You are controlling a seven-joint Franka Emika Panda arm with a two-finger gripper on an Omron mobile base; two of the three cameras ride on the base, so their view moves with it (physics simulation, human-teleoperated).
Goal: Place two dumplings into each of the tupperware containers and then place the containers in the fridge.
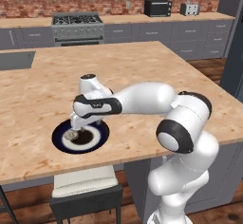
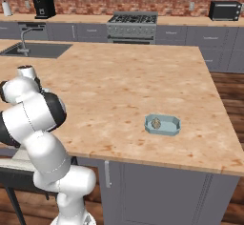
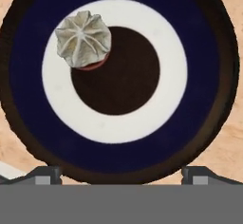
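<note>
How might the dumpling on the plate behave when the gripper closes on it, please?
The dumpling looks small and pleated, so it is probably light and soft, and may squash under a firm pinch. Its rounded shape on the smooth plate suggests it could slide or shift if nudged off-centre.

Plate near your front edge, container way off to the right

You've got one dumpling (image 3: 83, 39) on the plate (image 1: 60, 141), off-centre. The plate sits on the surface (image 1: 142, 71) above a stool (image 1: 85, 190). Another dumpling (image 2: 156, 123) lies in the tupperware container (image 2: 163, 124); stove (image 1: 77, 27) stands behind.
</note>
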